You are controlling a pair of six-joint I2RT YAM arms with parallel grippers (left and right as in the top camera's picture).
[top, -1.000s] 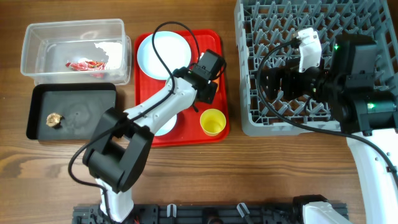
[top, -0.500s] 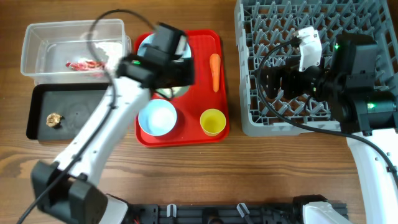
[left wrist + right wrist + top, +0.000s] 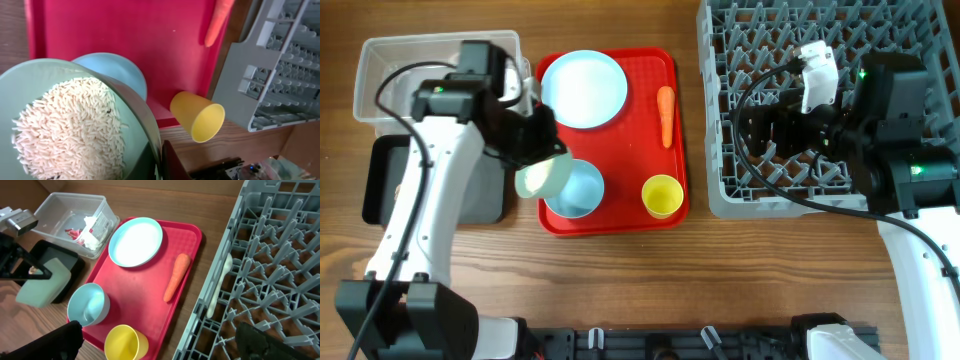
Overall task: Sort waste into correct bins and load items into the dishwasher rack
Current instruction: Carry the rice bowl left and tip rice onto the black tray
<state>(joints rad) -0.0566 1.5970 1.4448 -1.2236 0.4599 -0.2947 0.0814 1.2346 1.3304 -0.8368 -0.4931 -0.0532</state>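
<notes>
My left gripper [image 3: 534,152] is shut on the rim of a mint bowl [image 3: 542,178], which hangs tilted over the red tray's left edge. The bowl [image 3: 75,125] holds white rice [image 3: 70,130], and one finger [image 3: 172,162] presses its rim. On the red tray [image 3: 630,150] sit a pale-blue plate [image 3: 583,88], a carrot [image 3: 665,115], a blue bowl [image 3: 578,190] and a yellow cup [image 3: 661,195]. The right gripper [image 3: 770,125] hovers open above the grey rack [image 3: 820,180], holding nothing. A red-and-white wrapper [image 3: 75,231] lies in the clear tub [image 3: 60,205].
The black tray [image 3: 380,180] lies in front of the clear tub [image 3: 380,80], partly under my left arm. A slim white piece [image 3: 220,287] lies in the rack's left row. Bare wooden table runs along the front.
The left arm has swung left from over the red tray, carrying the rice bowl to the tray's left edge. Plate and carrot are uncovered. The right arm has not moved.
</notes>
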